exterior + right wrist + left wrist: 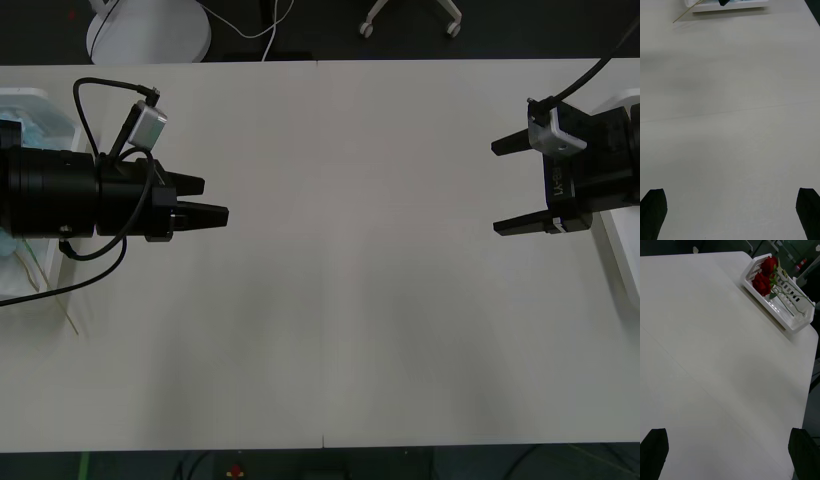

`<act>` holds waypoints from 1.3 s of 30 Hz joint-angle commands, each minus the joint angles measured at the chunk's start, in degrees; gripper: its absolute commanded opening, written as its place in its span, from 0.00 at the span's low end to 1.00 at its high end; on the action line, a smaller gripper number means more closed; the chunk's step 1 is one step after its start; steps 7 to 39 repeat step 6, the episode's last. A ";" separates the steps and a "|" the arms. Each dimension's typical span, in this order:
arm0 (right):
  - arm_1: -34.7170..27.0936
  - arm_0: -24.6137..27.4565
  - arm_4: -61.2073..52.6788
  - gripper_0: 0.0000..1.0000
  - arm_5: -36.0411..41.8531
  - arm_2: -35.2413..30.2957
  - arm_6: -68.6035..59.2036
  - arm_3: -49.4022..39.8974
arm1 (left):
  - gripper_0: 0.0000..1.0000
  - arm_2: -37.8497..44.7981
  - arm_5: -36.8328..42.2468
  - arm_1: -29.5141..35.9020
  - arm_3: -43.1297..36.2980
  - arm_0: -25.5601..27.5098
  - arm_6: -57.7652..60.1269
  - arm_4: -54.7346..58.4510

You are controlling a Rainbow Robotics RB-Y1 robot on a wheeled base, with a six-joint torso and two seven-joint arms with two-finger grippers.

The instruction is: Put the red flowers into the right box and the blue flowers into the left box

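red flowers in right box (both claws empty, open)

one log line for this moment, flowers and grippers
red flowers: in right box | blue flowers: in left box | left gripper: open, above table | right gripper: open, empty

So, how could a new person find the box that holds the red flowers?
Follow the white table to its far corner in the left wrist view, on the robot's right. There sits a white slotted box at the table's edge. It holds red flowers with green stems, whereas the other box holds pale blue ones.
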 commanded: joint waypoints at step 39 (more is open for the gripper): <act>0.67 -1.97 0.15 1.00 -0.90 0.29 0.35 -0.45 | 0.93 -0.29 -0.63 2.09 -0.71 0.98 -2.83 0.70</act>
